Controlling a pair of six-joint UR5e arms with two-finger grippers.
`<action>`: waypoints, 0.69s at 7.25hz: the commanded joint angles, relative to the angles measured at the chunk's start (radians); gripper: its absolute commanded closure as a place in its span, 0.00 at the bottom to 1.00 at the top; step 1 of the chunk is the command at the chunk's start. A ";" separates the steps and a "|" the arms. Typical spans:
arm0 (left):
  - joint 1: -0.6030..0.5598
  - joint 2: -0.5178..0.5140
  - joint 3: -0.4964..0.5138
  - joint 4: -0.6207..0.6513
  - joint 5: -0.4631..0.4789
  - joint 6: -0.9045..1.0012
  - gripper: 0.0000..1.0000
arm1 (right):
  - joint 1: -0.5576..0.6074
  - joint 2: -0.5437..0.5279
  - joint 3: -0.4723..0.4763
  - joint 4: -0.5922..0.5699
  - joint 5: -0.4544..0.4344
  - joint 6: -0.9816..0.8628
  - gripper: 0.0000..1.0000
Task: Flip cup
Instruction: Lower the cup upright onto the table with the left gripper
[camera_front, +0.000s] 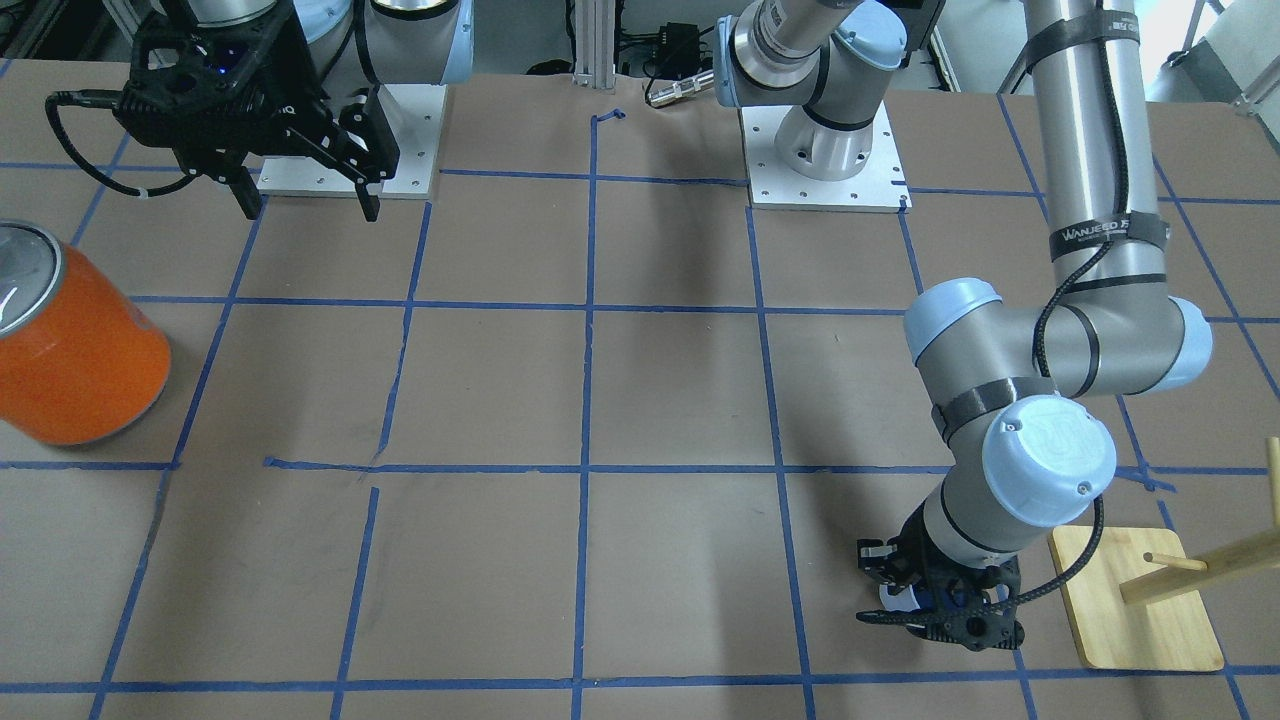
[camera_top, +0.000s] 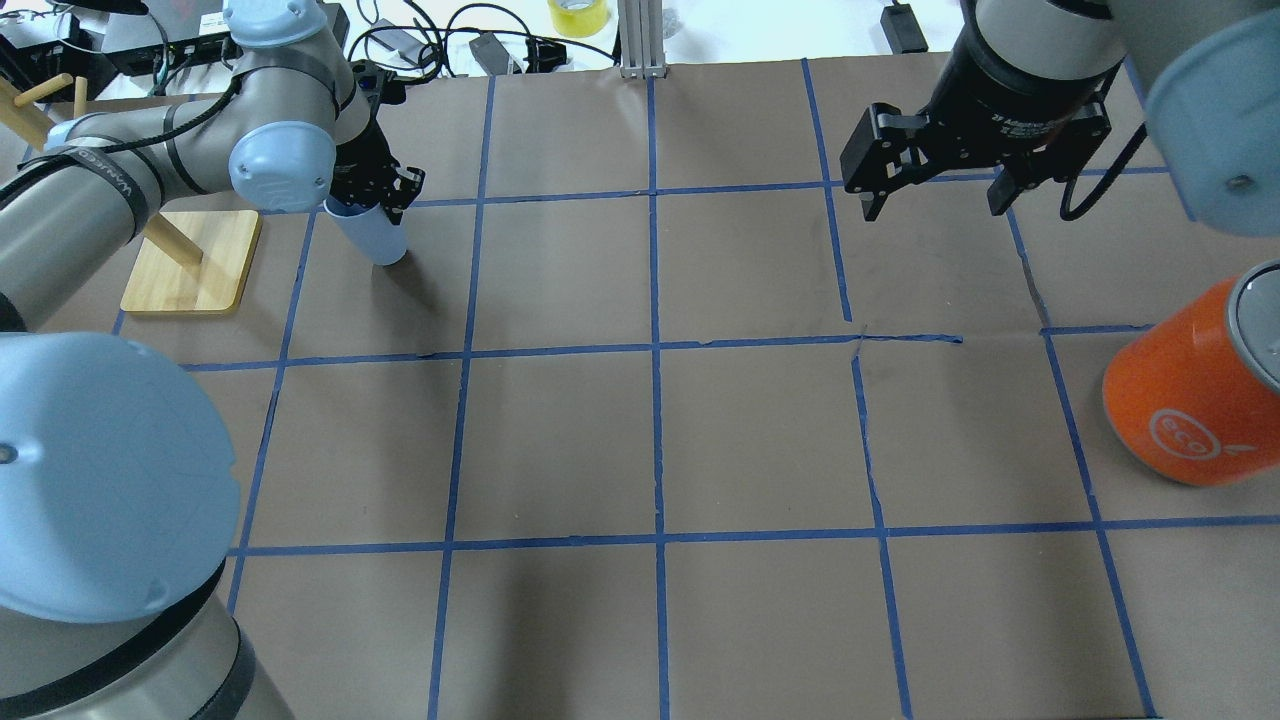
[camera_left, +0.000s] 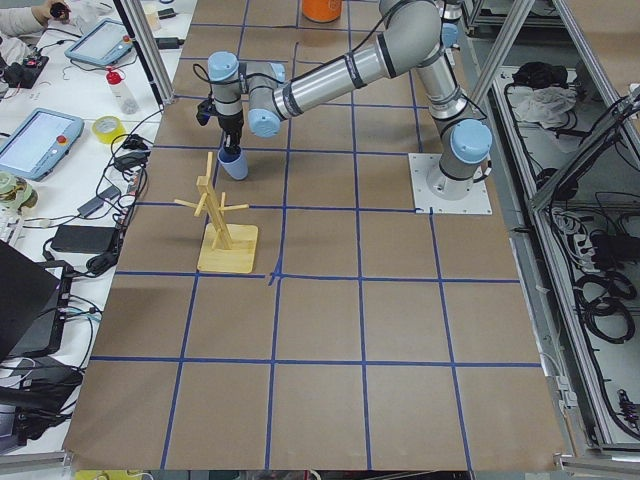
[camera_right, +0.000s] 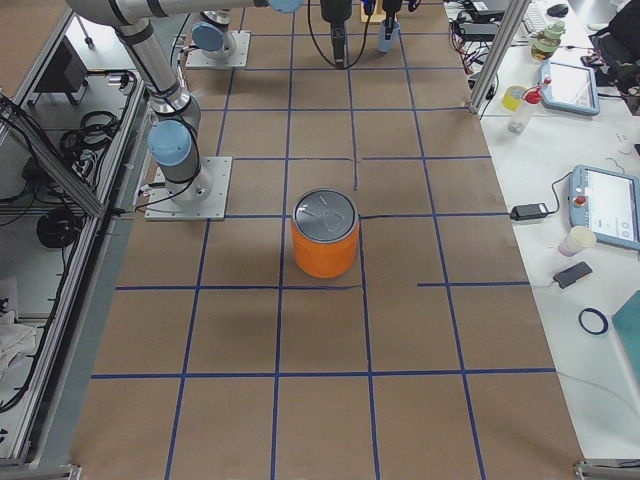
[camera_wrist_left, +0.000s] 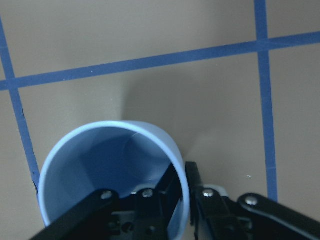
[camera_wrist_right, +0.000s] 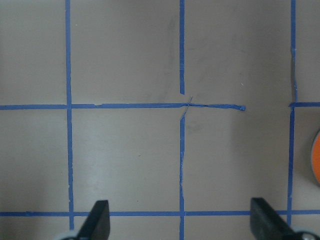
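The pale light-blue cup (camera_top: 368, 232) is at the table's far left, mouth up and tilted, its base at or just above the paper. My left gripper (camera_top: 375, 195) is shut on its rim, one finger inside and one outside, as the left wrist view shows: gripper (camera_wrist_left: 186, 175), cup (camera_wrist_left: 100, 150). In the front-facing view the gripper (camera_front: 935, 605) hides most of the cup (camera_front: 893, 597). My right gripper (camera_top: 935, 205) is open and empty, above the far right of the table, and also shows in the front-facing view (camera_front: 310, 208).
A large orange can (camera_top: 1190, 400) with a silver top stands at the right edge. A wooden peg stand (camera_top: 190, 260) sits just left of the cup. Blue tape lines grid the brown paper. The left arm's elbow (camera_front: 1050, 460) hangs above the gripper.
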 joint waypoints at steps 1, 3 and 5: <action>0.000 -0.003 0.000 0.001 0.000 -0.001 0.41 | 0.000 0.000 0.000 0.000 0.000 0.001 0.00; 0.000 0.000 0.001 0.001 0.000 -0.001 0.38 | 0.000 0.000 0.000 0.000 0.000 0.001 0.00; -0.005 0.045 0.012 -0.012 0.002 -0.007 0.29 | 0.000 0.000 0.000 0.000 0.000 0.000 0.00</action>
